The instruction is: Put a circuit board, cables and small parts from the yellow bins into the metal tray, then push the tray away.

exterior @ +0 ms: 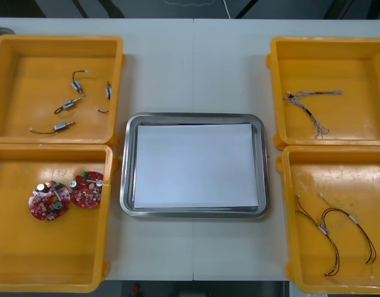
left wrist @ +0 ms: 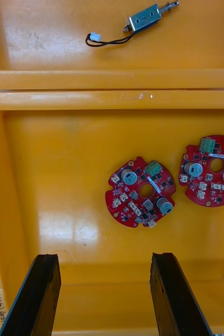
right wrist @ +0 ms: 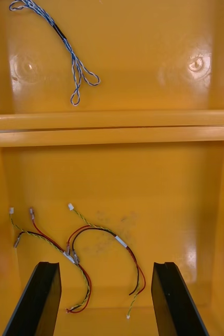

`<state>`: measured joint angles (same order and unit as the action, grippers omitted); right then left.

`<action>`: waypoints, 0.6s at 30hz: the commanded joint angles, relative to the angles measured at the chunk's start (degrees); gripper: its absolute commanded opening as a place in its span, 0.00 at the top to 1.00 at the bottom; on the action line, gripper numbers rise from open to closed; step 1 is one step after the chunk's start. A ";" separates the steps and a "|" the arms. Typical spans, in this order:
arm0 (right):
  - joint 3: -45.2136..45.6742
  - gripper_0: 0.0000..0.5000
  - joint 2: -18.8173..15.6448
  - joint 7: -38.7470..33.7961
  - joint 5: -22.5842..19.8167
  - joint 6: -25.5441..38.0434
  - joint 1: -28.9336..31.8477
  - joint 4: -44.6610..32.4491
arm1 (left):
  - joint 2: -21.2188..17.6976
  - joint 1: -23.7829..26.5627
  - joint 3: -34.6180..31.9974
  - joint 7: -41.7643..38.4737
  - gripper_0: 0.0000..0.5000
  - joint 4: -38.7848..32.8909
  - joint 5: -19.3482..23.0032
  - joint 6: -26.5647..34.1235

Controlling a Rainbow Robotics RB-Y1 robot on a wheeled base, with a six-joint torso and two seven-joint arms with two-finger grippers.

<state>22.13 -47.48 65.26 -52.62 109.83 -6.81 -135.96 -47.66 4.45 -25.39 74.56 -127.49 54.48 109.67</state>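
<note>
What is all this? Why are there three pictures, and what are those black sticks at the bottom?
This is a robot with two arms at a light table. The wide picture looks down from above the arms. It shows four yellow plastic bins and, between them, a shiny metal tray with a white inside, nothing in it yet. The other two pictures come from cameras on the robot's wrists. The black sticks are each arm's jaws, standing apart, open and holding nothing. The left arm's jaws hang over two round red circuit boards; small metal parts lie in the bin beyond. The right arm's jaws hang over red and yellow cables; a twisted blue and white cable lies in the next bin.
</note>
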 commanded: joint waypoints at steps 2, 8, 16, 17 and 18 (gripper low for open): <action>-0.51 0.00 -2.18 0.83 -0.03 0.17 0.83 -1.68 | -2.26 -1.02 -0.89 -4.86 0.00 -0.75 -0.51 0.33; -0.51 0.00 -2.18 0.83 -0.03 0.17 0.83 -1.68 | -2.26 -1.02 -0.89 -4.86 0.00 -0.75 -0.51 0.33; -0.51 0.00 -2.18 0.83 -0.03 0.17 0.83 -1.68 | -2.26 -1.02 -0.89 -4.86 0.00 -0.75 -0.51 0.33; -0.51 0.00 -2.18 0.83 -0.03 0.17 0.83 -1.68 | -2.26 -1.02 -0.89 -4.86 0.00 -0.75 -0.51 0.33; -0.51 0.00 -2.18 0.83 -0.03 0.17 0.83 -1.68 | -2.26 -1.02 -0.89 -4.86 0.00 -0.75 -0.51 0.33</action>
<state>22.13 -47.48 65.26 -52.62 109.83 -6.81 -135.96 -47.66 4.45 -25.39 74.56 -127.49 54.48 109.67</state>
